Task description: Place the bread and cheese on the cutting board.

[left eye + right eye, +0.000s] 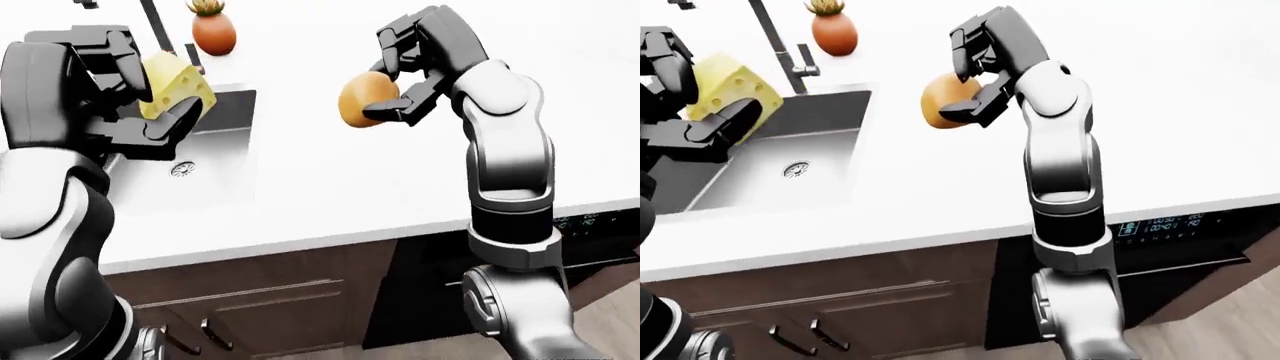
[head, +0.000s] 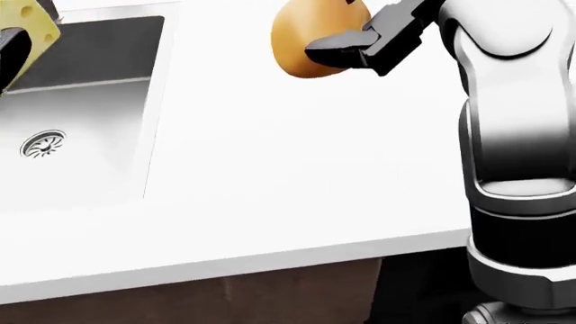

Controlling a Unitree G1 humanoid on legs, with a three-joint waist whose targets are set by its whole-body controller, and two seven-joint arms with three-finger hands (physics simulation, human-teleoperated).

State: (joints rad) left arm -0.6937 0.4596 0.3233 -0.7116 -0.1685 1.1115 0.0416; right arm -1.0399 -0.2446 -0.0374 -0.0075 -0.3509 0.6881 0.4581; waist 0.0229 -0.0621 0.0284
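Left hand (image 1: 120, 90): fingers wrapped round the cheese (image 1: 178, 86), upper left of left-eye view, held up over the sink (image 1: 215, 161).
Right hand (image 1: 410, 71): pinching the bread (image 1: 365, 99), top centre, lifted clear of the counter (image 1: 350, 180).
Why held so: prob. both items carried at once, kept high so nothing drags on the counter.
Cutting board: not visible in any view; drop-off spot can't be judged.
Other: faucet (image 1: 775, 37) and an orange potted plant (image 1: 213, 30) by sink's top edge; oven panel (image 1: 1170, 225) lower right.
Stage: looks like pickup done, placing not yet.
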